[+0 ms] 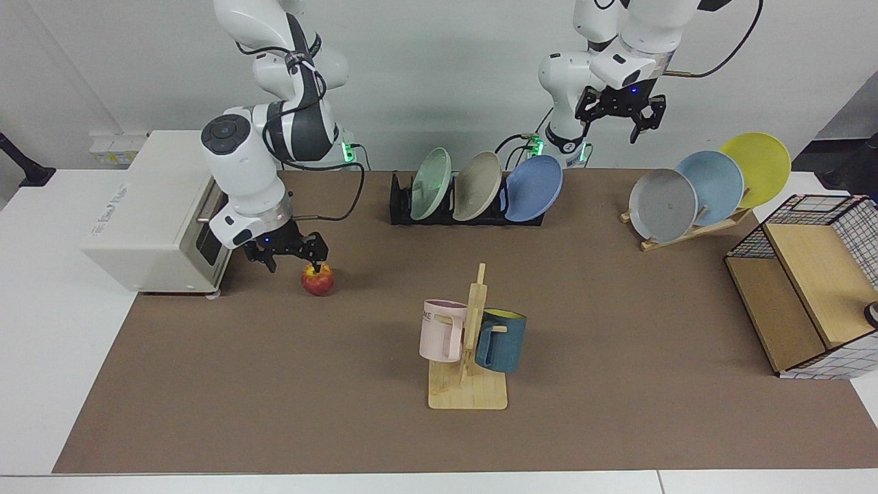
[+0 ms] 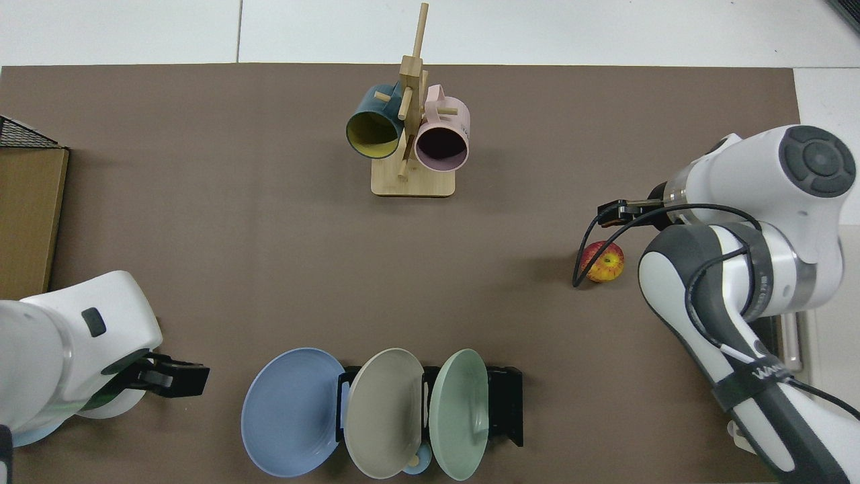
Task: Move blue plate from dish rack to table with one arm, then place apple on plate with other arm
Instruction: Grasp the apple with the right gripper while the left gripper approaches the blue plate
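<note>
The blue plate (image 1: 534, 188) (image 2: 290, 411) leans in the end slot of the black dish rack (image 1: 401, 206) (image 2: 505, 403), beside a beige and a green plate. The red apple (image 1: 317, 280) (image 2: 603, 262) lies on the table's brown mat (image 1: 274, 412). My right gripper (image 1: 295, 264) hangs open well above the mat, its near finger over the apple's top in the facing view; in the top view the apple shows just below the gripper. My left gripper (image 1: 621, 127) (image 2: 171, 378) is open with nothing in it, high up and to the right of the blue plate in the facing view.
A white toaster oven (image 1: 158, 213) stands just behind the right arm. A wooden mug stand (image 1: 470, 343) with a pink and a teal mug is mid-table. A slanted wooden rack (image 1: 693, 230) holds grey, sky-blue and yellow plates. A wire-and-wood box (image 1: 809, 288) sits at the mat's end.
</note>
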Controlling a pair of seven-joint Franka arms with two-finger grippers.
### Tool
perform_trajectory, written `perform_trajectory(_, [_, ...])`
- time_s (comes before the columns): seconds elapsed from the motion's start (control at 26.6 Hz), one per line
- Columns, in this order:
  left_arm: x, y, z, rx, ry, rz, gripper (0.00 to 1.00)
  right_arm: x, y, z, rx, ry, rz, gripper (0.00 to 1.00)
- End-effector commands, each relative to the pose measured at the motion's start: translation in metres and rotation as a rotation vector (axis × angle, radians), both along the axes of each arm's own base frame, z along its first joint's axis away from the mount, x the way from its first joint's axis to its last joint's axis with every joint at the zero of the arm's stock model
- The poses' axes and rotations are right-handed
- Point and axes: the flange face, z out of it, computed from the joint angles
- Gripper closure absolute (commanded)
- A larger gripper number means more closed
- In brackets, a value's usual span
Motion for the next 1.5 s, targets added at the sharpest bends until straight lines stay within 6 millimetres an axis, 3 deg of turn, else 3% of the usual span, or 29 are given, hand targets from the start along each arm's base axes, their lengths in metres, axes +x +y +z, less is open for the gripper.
perform_trajectory(0.0, [-0.011, -0.004, -0.01, -0.028, -0.012, 0.022, 0.0, -0.016, 0.0, -0.026, 0.014, -0.002, -0.039, 0.0])
perform_trajectory(0.11, [-0.019, -0.015, -0.022, -0.024, -0.014, 0.014, 0.0, -0.021, -0.001, -0.038, 0.012, 0.02, -0.04, 0.0])
perform_trajectory(0.41, [-0.029, -0.014, -0.052, -0.015, 0.004, 0.004, 0.0, -0.03, 0.015, -0.063, 0.008, 0.024, -0.018, 0.0])
perform_trajectory(0.68, [-0.032, -0.017, -0.056, -0.016, -0.006, -0.02, 0.0, -0.025, 0.027, -0.088, 0.007, 0.01, 0.01, 0.0])
perform_trajectory(1.13, [-0.032, -0.016, -0.096, -0.03, -0.002, 0.006, 0.0, -0.024, 0.02, -0.096, -0.012, 0.025, 0.043, 0.0])
perform_trajectory(1.32, [-0.032, -0.018, -0.098, -0.052, 0.007, 0.041, 0.0, -0.012, 0.013, -0.066, -0.01, 0.039, 0.031, 0.0])
perform_trajectory(1.47, [-0.033, -0.017, -0.104, -0.05, 0.017, 0.042, 0.0, -0.013, 0.014, -0.066, -0.012, 0.051, 0.035, 0.0])
